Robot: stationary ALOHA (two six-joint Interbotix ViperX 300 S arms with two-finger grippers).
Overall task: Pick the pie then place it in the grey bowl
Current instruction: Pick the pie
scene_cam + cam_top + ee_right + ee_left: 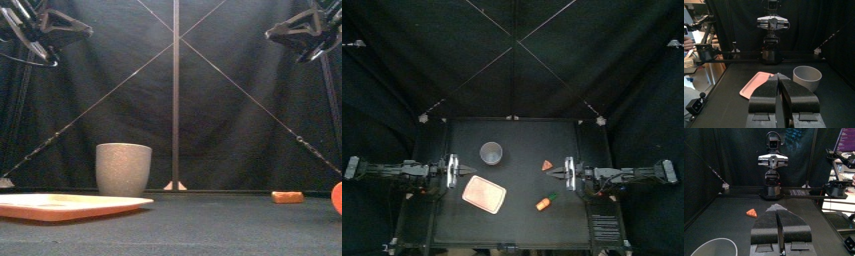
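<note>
Pie wedge: one small orange-red triangular toy. It lies flat on the black table, right of the middle, just off the tips of the right gripper as seen from above. From the front it shows low on the tabletop toward the right, well apart from the cup.

One tall grey speckled cup stands upright toward the back, left of centre, with its mouth up. One flat pink tray lies in front of the cup, nearer the front edge and turned at a slant, with nothing on it. One more toy, orange with a bit of green, rests near the front edge to the right of the tray and in front of the pie. That makes two toys, one cup and one tray.

The left gripper is held above the table's left side. Its two jaws are pressed together with only a thin seam between them and nothing held. The pie lies on the table beyond them, and the cup's rim is close by. The right gripper is held above the right side, its jaws likewise closed on nothing. Its wrist view shows the tray and the cup side by side beyond the jaws.
</note>
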